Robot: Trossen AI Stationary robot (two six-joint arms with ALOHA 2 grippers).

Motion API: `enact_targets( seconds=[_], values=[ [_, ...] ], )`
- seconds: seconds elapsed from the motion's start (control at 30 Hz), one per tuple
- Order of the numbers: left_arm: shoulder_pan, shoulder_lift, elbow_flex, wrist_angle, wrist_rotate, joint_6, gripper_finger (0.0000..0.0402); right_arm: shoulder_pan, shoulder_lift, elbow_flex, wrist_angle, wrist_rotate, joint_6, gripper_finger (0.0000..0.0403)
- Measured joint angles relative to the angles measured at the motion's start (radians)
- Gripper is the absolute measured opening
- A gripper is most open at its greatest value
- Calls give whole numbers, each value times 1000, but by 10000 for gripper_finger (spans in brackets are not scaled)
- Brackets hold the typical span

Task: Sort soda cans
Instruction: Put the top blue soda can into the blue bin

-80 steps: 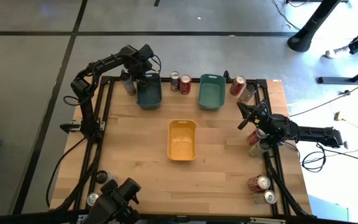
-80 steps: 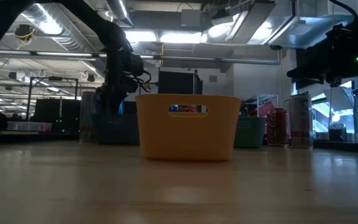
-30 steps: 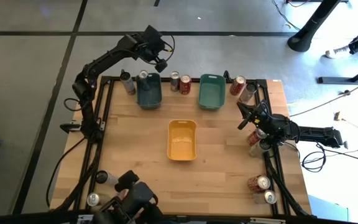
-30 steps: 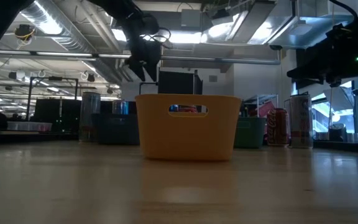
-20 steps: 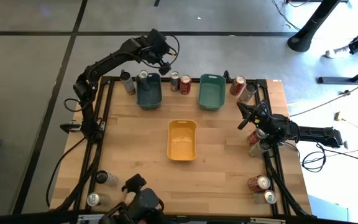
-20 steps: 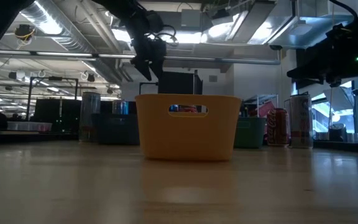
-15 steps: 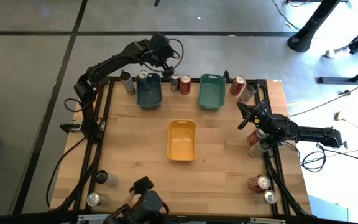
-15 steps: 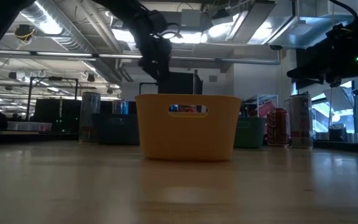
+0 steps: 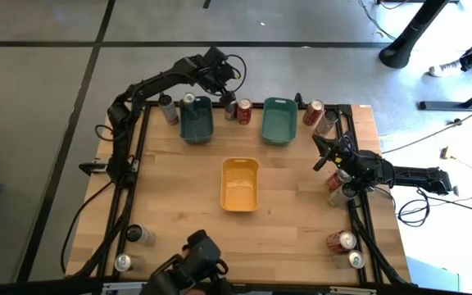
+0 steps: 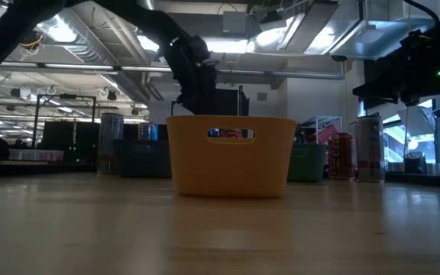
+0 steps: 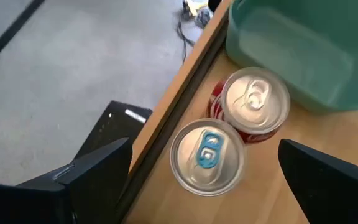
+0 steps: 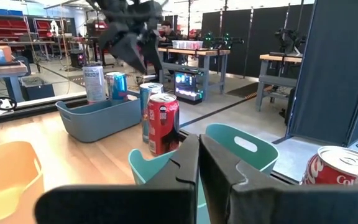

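Room: big workshop with bright ceiling lights behind a wooden bench point(image 9: 293, 213).
Bins: a yellow bin point(image 9: 240, 184) sits in the middle; a blue-grey bin point(image 9: 196, 124) and a teal bin point(image 9: 278, 121) sit at the far edge.
Cans: the soda cans stand around the edges. A silver can point(image 11: 207, 156) and a red can point(image 11: 254, 104) touch, between the two far bins.
Left gripper point(image 9: 229, 90): wide open, hanging right above those two cans.
Right gripper point(image 9: 321, 151): shut tight, holding nothing, waiting near the right edge.
Risk: the two cans touch at the bench edge, so a finger coming down could bump one over or push it off.
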Motion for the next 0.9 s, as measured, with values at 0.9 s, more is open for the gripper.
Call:
enact_targets(
  seconds=[0.9],
  values=[
    [-23, 112, 0, -13, -56, 47, 389, 0, 0, 0, -15, -1, 0, 14]
  ],
)
